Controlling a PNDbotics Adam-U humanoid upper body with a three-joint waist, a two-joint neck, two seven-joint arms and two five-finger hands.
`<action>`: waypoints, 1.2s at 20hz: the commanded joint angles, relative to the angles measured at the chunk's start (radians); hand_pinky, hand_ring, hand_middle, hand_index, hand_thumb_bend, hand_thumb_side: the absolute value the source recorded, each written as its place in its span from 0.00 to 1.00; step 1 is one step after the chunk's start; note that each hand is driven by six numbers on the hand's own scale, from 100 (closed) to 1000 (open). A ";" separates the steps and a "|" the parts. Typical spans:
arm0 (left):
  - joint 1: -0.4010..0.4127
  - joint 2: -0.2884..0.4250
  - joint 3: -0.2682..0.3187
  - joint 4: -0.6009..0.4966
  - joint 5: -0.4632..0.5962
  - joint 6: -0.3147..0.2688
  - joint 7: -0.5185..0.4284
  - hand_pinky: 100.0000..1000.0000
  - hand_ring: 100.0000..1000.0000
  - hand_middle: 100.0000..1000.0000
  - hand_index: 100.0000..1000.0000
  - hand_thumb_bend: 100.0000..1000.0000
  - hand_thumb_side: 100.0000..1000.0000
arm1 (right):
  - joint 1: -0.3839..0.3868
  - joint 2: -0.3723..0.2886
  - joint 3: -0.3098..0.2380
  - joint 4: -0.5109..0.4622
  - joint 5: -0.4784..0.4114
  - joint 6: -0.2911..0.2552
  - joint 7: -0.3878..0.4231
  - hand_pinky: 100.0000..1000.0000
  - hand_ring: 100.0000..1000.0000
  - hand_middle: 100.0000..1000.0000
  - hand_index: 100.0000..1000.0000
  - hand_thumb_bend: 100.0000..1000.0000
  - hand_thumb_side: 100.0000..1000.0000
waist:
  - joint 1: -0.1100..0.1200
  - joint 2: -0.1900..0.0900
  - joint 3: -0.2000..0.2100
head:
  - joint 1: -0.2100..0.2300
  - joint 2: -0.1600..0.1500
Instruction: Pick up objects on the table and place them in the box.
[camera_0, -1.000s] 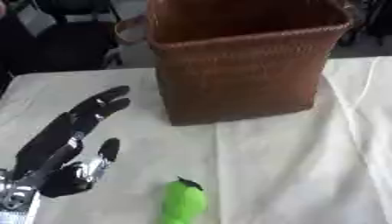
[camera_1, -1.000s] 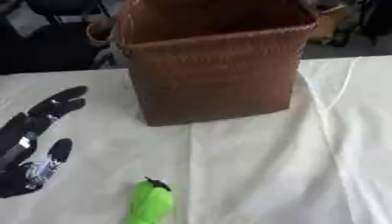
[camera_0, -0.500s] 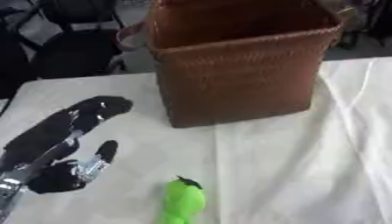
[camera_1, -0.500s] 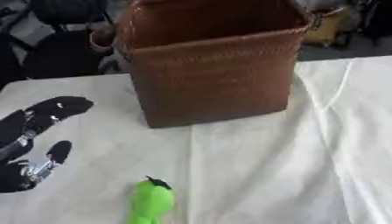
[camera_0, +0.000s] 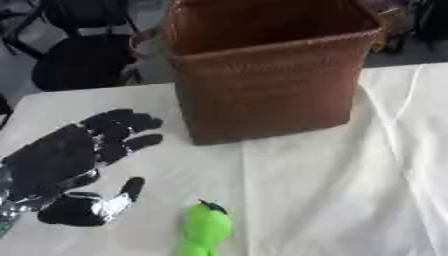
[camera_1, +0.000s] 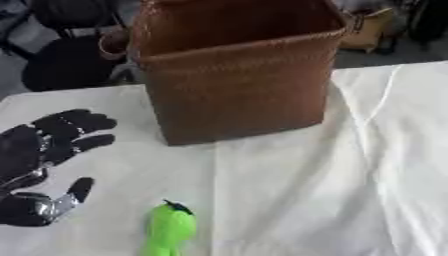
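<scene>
left eye view: brown wicker box upright, interior dim, seemingly empty.

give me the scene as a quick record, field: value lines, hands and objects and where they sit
left hand: open, fingers spread, low over the table at the view's left
right hand: not in view
green object: lying on the white cloth near the front edge, just right of the left hand, not held
box: brown woven basket, upright, open top, at the table's far side
table: covered in a white cloth
task state: green object not yet picked up
</scene>
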 joint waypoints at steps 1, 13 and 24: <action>-0.024 0.038 -0.012 -0.014 0.056 -0.022 -0.079 1.00 1.00 0.98 1.00 0.00 1.00 | -0.002 -0.020 0.003 -0.013 -0.008 -0.003 0.007 0.65 0.56 0.71 0.70 0.00 1.00 | -0.004 -0.020 -0.001 | -0.004 0.006; -0.059 0.044 -0.015 -0.014 0.124 -0.195 -0.314 1.00 1.00 1.00 1.00 0.15 1.00 | -0.007 -0.015 0.015 -0.013 -0.015 -0.012 0.021 0.65 0.57 0.71 0.70 0.00 1.00 | -0.004 -0.015 -0.016 | 0.000 -0.001; -0.115 0.037 -0.046 -0.014 0.082 -0.335 -0.345 1.00 1.00 1.00 1.00 0.21 0.98 | -0.012 -0.012 0.026 -0.013 -0.014 -0.017 0.040 0.65 0.57 0.71 0.69 0.00 1.00 | -0.005 -0.010 -0.025 | 0.007 -0.015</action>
